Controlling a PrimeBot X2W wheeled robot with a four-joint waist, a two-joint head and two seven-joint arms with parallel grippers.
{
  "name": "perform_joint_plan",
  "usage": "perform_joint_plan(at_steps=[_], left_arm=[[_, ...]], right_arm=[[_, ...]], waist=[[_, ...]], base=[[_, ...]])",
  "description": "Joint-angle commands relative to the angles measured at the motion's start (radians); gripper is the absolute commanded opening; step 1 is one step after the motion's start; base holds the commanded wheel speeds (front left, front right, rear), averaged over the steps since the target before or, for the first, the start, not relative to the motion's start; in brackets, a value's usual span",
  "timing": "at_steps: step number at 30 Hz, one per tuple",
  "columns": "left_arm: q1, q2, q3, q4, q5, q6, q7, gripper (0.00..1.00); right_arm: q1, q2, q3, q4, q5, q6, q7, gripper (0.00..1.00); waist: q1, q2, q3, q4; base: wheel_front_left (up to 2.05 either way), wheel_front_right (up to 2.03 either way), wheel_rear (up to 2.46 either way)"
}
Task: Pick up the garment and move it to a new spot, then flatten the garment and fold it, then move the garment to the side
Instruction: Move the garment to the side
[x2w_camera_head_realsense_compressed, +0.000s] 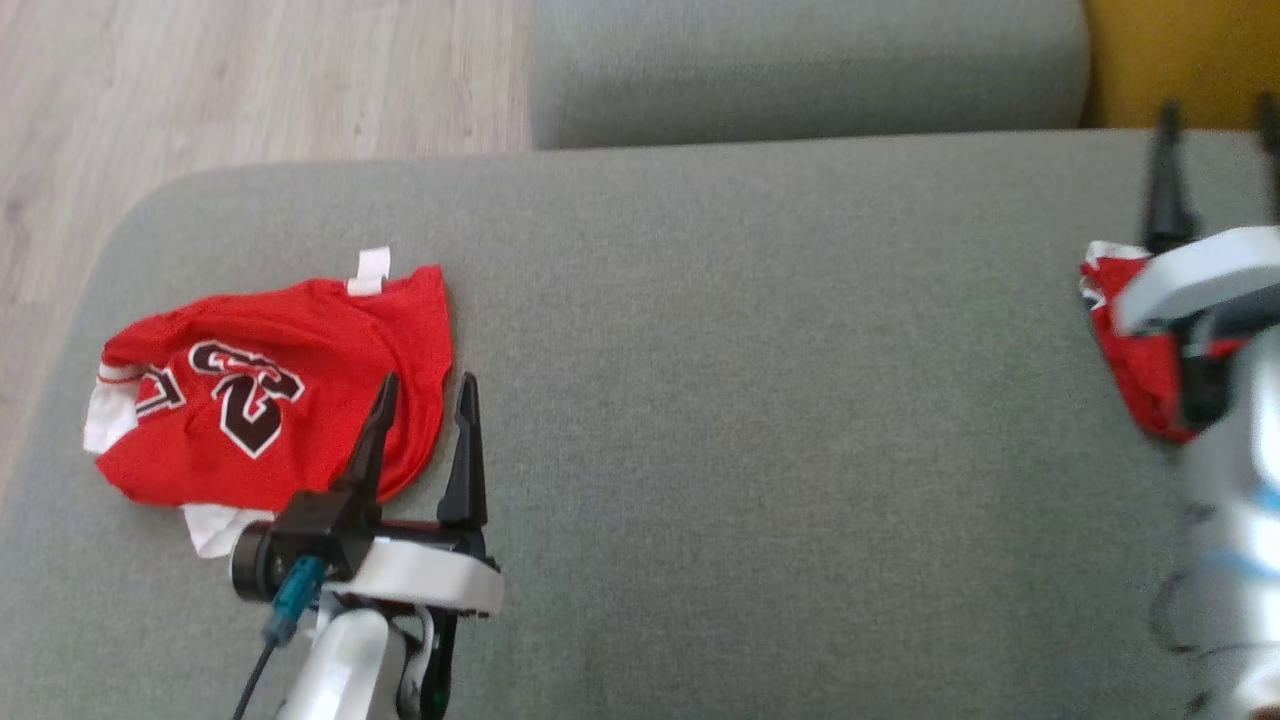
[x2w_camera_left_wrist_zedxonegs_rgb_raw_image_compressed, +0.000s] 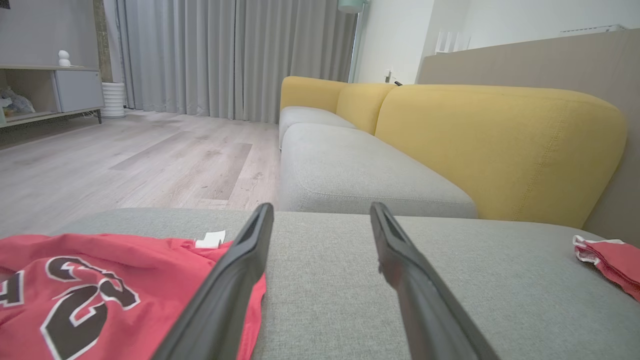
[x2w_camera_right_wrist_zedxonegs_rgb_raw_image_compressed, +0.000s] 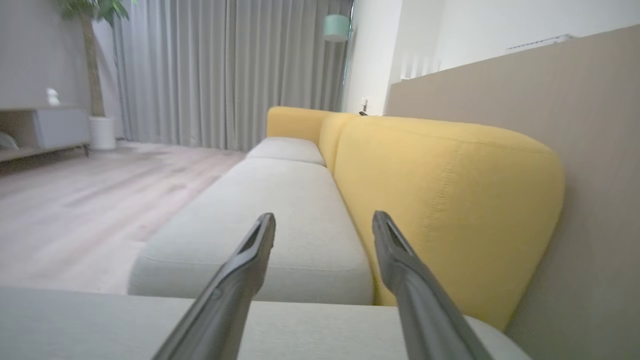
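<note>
The red jersey (x2w_camera_head_realsense_compressed: 270, 400) with the dark number was seen lying crumpled at the left end of the grey sofa seat (x2w_camera_head_realsense_compressed: 750, 400), its white label turned up at the far edge. Its long axis was judged to run roughly across the seat, left to right in the head view.

The left pincer (x2w_camera_head_realsense_compressed: 428, 385) was held wide open with nothing between its fingers. It was placed at the jersey's right-hand edge, with the left finger over the red cloth and the right finger over bare upholstery. The jersey therefore lay just to the left of that pincer and slightly beyond it. By that, the left arm was judged the nearer one for a grasp.

The right pincer (x2w_camera_right_wrist_zedxonegs_rgb_raw_image_compressed: 322, 216) was also seen spread open and empty. It was held at the far right of the seat, above a smaller red-and-white garment (x2w_camera_head_realsense_compressed: 1140, 370), well apart from the jersey.

The jersey was judged not yet flattened or folded. A short reach leftward and down onto its near edge was taken to be what a grasp would call for.
</note>
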Motion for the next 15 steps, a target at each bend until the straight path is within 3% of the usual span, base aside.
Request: perform_joint_plan(at_steps=[1, 7, 15], left_arm=[[-0.010, 0.005, 0.041, -0.034, 0.012, 0.005, -0.008, 1.00], [0.020, 0.005, 0.046, -0.038, 0.010, 0.006, -0.008, 1.00], [0.074, 0.005, 0.052, -0.037, 0.005, 0.015, -0.008, 1.00]], right_arm=[[0.014, 0.052, 0.032, -0.081, 0.038, -0.002, -0.006, 1.00], [0.173, 0.142, 0.107, -0.216, 0.138, -0.002, -0.043, 1.00], [0.430, 0.155, 0.187, -0.288, 0.258, -0.002, -0.102, 1.00]], waist=[[0.0002, -0.0001, -0.028, -0.007], [0.0002, -0.0001, -0.056, -0.001], [0.0002, -0.0001, -0.069, 0.005]], base=[[0.00, 0.00, 0.00], [0.00, 0.00, 0.00], [0.00, 0.00, 0.00]])
